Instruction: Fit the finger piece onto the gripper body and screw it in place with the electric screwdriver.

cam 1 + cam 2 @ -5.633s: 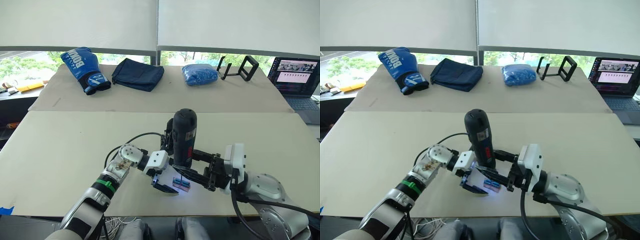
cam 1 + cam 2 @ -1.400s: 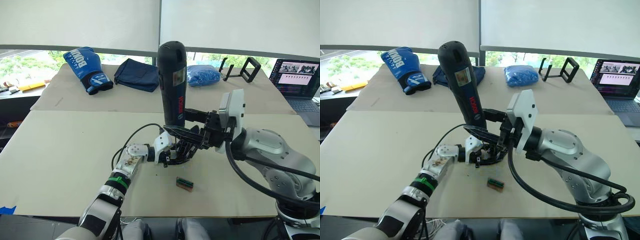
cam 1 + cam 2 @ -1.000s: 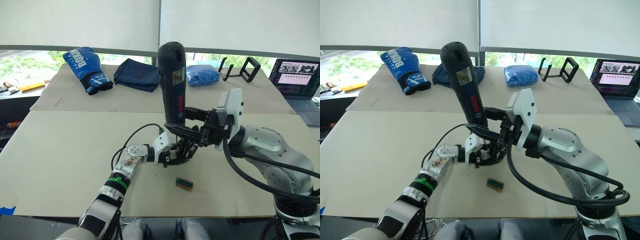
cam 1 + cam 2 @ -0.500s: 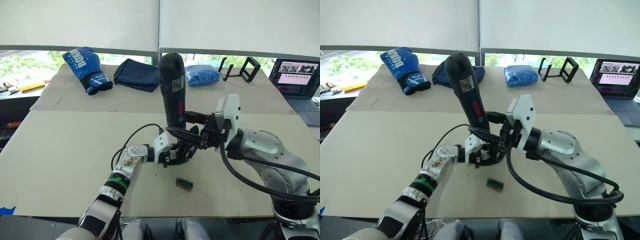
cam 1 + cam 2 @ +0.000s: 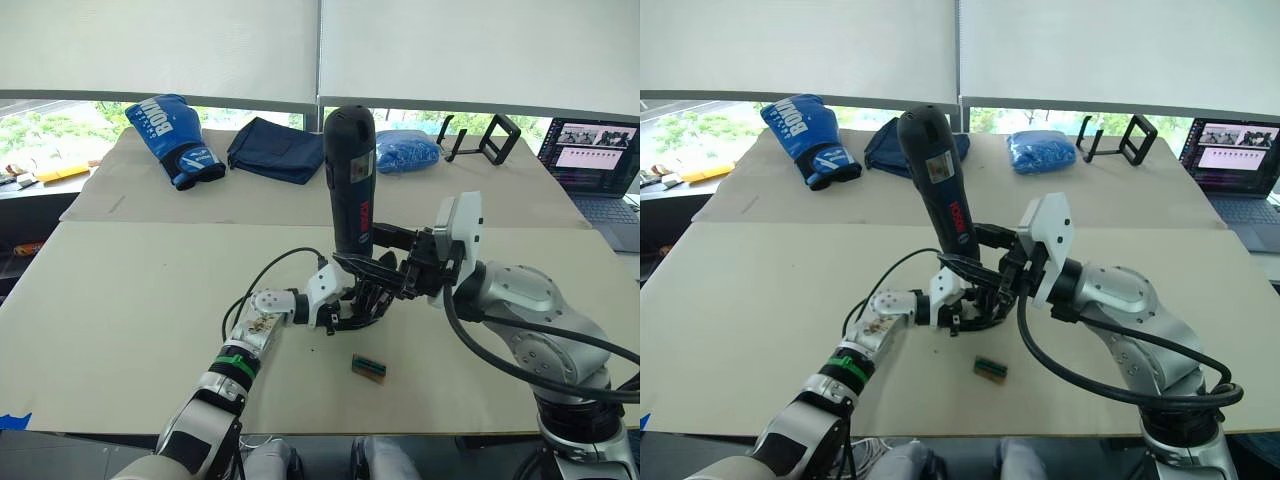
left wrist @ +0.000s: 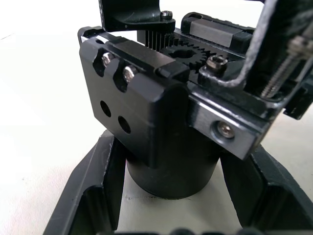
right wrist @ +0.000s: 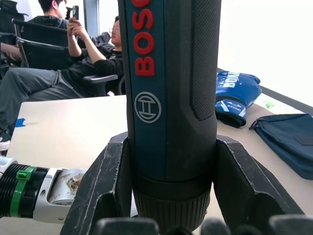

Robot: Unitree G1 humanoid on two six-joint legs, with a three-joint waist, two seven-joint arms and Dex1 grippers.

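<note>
Gripper body (image 6: pixel 161 122): on the bench (image 5: pixel 130 300), pinched at its round base by the left claw (image 5: pixel 345 308), apparently to steady it for fastening. Electric screwdriver (image 5: pixel 350 180): near-upright directly above it, clamped low on its barrel by the right claw (image 7: pixel 168 215), bit aimed down at the body. Finger piece: cannot tell whether fitted.

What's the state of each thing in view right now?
electric screwdriver: near upright, clamped in the right end effector, bit end down over the gripper body.
gripper body: standing on the table, round base between the left end effector fingers.
green-and-tan block: lying loose on the table, untouched.
laptop: open, screen lit.
boxing glove: lying on the far table.
</note>
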